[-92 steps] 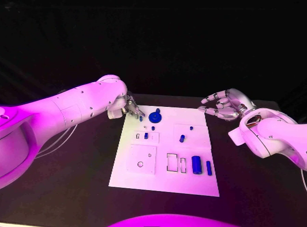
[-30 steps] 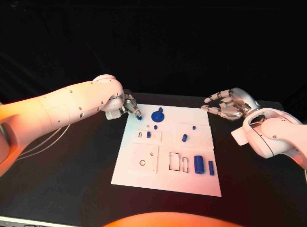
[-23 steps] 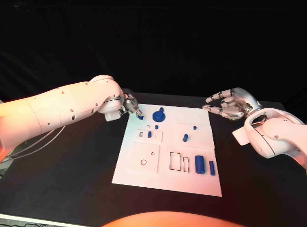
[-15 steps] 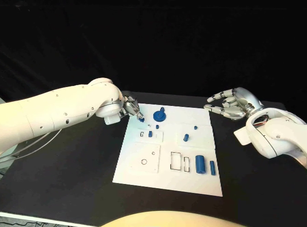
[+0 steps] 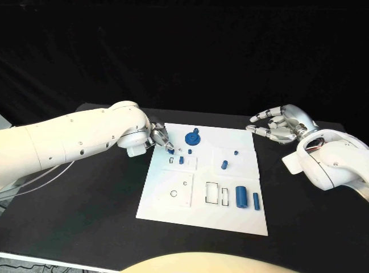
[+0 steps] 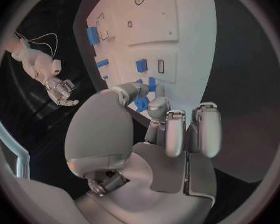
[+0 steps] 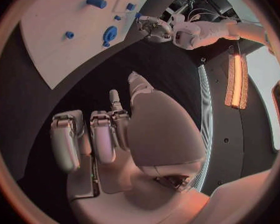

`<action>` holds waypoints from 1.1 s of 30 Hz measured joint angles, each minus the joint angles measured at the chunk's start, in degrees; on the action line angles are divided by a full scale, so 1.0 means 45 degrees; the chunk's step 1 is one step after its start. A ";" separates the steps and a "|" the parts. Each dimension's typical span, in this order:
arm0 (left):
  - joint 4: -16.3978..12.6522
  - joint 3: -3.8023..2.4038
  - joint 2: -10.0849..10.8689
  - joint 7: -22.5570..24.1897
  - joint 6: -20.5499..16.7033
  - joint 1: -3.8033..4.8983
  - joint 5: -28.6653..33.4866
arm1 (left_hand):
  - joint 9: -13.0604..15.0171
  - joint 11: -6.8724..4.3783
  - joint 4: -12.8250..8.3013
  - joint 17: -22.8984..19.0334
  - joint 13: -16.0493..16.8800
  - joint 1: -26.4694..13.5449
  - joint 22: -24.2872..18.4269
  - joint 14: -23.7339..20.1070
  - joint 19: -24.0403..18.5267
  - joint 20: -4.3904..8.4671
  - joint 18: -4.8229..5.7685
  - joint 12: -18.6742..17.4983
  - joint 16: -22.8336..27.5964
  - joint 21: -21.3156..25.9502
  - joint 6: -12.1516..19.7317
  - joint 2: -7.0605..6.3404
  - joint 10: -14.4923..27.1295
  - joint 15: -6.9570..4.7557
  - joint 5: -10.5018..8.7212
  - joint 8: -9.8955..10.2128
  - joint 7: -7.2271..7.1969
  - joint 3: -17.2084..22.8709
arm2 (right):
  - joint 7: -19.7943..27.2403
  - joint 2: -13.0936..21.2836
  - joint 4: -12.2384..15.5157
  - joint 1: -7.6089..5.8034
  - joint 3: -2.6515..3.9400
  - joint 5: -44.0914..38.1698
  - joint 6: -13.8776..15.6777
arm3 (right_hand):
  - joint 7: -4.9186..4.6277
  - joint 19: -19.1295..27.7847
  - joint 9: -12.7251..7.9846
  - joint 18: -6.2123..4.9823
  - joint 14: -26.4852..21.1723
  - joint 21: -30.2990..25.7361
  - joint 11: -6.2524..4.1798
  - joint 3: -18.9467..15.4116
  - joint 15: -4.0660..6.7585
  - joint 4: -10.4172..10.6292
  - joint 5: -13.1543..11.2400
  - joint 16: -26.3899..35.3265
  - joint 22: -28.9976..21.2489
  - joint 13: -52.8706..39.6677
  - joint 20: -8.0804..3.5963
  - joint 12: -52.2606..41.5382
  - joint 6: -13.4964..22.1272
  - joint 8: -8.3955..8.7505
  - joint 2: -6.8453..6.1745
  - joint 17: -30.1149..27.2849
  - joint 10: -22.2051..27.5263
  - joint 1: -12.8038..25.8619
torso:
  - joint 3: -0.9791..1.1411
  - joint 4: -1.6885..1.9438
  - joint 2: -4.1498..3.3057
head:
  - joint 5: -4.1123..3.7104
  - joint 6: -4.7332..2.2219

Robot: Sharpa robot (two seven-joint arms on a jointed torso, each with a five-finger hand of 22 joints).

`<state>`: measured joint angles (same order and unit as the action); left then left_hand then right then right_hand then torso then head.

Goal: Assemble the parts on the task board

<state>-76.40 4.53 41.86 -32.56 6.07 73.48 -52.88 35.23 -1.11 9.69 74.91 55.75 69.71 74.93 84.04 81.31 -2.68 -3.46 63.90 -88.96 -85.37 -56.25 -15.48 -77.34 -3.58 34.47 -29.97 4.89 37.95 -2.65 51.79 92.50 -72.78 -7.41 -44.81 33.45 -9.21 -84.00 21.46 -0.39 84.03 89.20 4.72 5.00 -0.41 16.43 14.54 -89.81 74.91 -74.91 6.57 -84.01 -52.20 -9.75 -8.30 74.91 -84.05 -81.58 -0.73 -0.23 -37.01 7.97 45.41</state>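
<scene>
The white task board (image 5: pixel 202 219) lies mid-table. My left hand (image 5: pixel 159 137) hovers over its far left corner, pinching a small blue part (image 5: pixel 170 151) between thumb and a fingertip; the left wrist view shows that part (image 6: pixel 142 103) at the fingertips, just above the board (image 6: pixel 184 25). On the board are a round blue gear-like part (image 5: pixel 193 138), a short peg (image 5: pixel 181 160) by a small slot, another peg (image 5: pixel 223 165), a thick cylinder (image 5: pixel 240 197) and a thin bar (image 5: pixel 256 199). My right hand (image 5: pixel 276 126) floats off the far right corner, fingers apart, holding nothing.
Empty outlined slots (image 5: pixel 208 193) and a round hole (image 5: pixel 175 194) sit in the board's near half. Black table (image 5: pixel 86 216) surrounds the board on all sides. The right wrist view shows the board (image 7: pixel 53 30) and my left hand (image 7: pixel 154 29) beyond the right hand (image 7: pixel 115 134).
My left hand has moved a little nearer along the board's left side, carrying the small blue part toward the small slot. The right hand has stayed put.
</scene>
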 measured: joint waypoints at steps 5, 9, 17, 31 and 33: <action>-0.0025 0.0024 -0.0131 -0.0108 0.0087 -0.0082 0.0016 | 0.0001 0.0002 0.0000 0.0000 0.0000 -0.0075 -0.0001 0.0000 -0.0001 0.0000 -0.0001 0.0000 0.0000 0.0000 -0.0041 -0.0075 -0.0001 0.0001 0.0041 0.0000 -0.0041 0.0000 | 0.0002 -0.0001 -0.0004 0.0002 0.0000 0.0000 0.0000 | 0.0000 0.0000 0.0000 0.0000 0.0000 0.0000 0.0000 0.0000 0.0000 0.0000 0.0000 0.0000 0.0000 0.0000 0.0000 0.0000 0.0000 0.0000 0.0000 -0.0001 0.0000 0.0000 | 0.0009 -0.0006 -0.0011 | 0.0004 0.0022; -0.0023 0.0040 -0.0158 -0.0184 0.0248 -0.0116 0.0019 | 0.0003 0.0002 0.0000 -0.0001 -0.0001 -0.0074 -0.0001 0.0000 -0.0001 0.0000 -0.0001 0.0000 0.0000 0.0000 -0.0044 -0.0074 -0.0001 0.0001 0.0044 0.0000 -0.0044 0.0000 | 0.0004 -0.0004 -0.0004 0.0002 -0.0001 0.0000 0.0000 | 0.0000 0.0000 0.0000 0.0000 0.0000 0.0000 0.0000 0.0000 0.0000 0.0000 0.0000 0.0000 -0.0001 0.0000 0.0000 0.0000 0.0000 0.0000 0.0000 -0.0001 0.0000 0.0000 | 0.0016 -0.0007 -0.0013 | 0.0023 0.0045; -0.0013 0.0063 -0.0200 -0.0293 0.0605 -0.0137 -0.0096 | 0.0004 0.0003 0.0000 -0.0001 -0.0061 -0.0123 -0.0002 0.0000 -0.0002 0.0001 0.0000 0.0000 0.0000 0.0000 -0.0052 -0.0023 -0.0001 0.0002 0.0044 0.0000 -0.0052 0.0000 | 0.0006 0.0002 -0.0004 0.0002 -0.0001 0.0000 0.0000 | 0.0000 0.0000 0.0000 0.0000 0.0000 0.0000 0.0000 0.0000 0.0000 0.0000 0.0000 0.0000 0.0009 0.0001 0.0000 0.0000 0.0000 0.0000 0.0000 0.0004 0.0000 0.0000 | 0.0017 -0.0009 -0.0010 | 0.0035 0.0083; 0.0064 0.0070 -0.0219 -0.0410 0.0882 -0.0145 -0.0425 | 0.0004 0.0023 0.0000 -0.0001 -0.0101 -0.0113 -0.0003 0.0000 -0.0002 0.0001 0.0001 -0.0001 0.0000 0.0000 -0.0066 -0.0013 -0.0017 0.0003 0.0034 0.0013 -0.0067 0.0000 | 0.0012 -0.0001 -0.0010 0.0002 -0.0002 0.0001 0.0004 | 0.0000 0.0000 0.0000 0.0000 0.0000 0.0000 0.0000 0.0000 0.0000 0.0000 0.0000 0.0000 0.0008 0.0001 0.0000 0.0000 0.0000 0.0001 0.0000 0.0007 0.0000 0.0000 | 0.0007 -0.0006 -0.0004 | 0.0062 0.0101; 0.0083 0.0071 -0.0222 -0.0432 0.0904 -0.0146 -0.0486 | 0.0005 0.0023 0.0000 -0.0001 -0.0100 -0.0112 -0.0003 0.0000 -0.0003 0.0001 0.0000 -0.0001 0.0000 0.0001 -0.0066 -0.0012 -0.0017 0.0003 0.0033 0.0030 -0.0068 0.0000 | 0.0012 -0.0001 -0.0009 0.0003 -0.0002 0.0001 0.0005 | 0.0030 0.0000 0.0000 0.0000 0.0000 0.0000 0.0000 0.0006 0.0000 0.0006 0.0000 0.0000 0.0007 0.0000 0.0000 0.0000 0.0030 0.0001 0.0000 0.0007 0.0000 0.0000 | 0.0007 -0.0004 -0.0004 | 0.0071 0.0103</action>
<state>-76.02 4.85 40.86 -34.50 10.14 72.82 -55.07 35.25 -1.01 9.69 74.91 55.30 69.20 74.92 84.04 81.30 -2.68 -3.46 63.90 -88.96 -85.36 -56.54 -15.54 -77.42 -3.57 34.61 -29.84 4.58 37.95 -2.60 51.78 92.46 -72.77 -7.42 -44.81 33.47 -9.07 -84.00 21.46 -0.39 84.03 89.20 4.72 5.02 -0.41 16.46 14.54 -89.81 74.94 -74.90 6.57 -84.01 -52.06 -9.74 -8.30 74.94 -84.05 -81.58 -0.70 -0.24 -37.02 8.28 45.87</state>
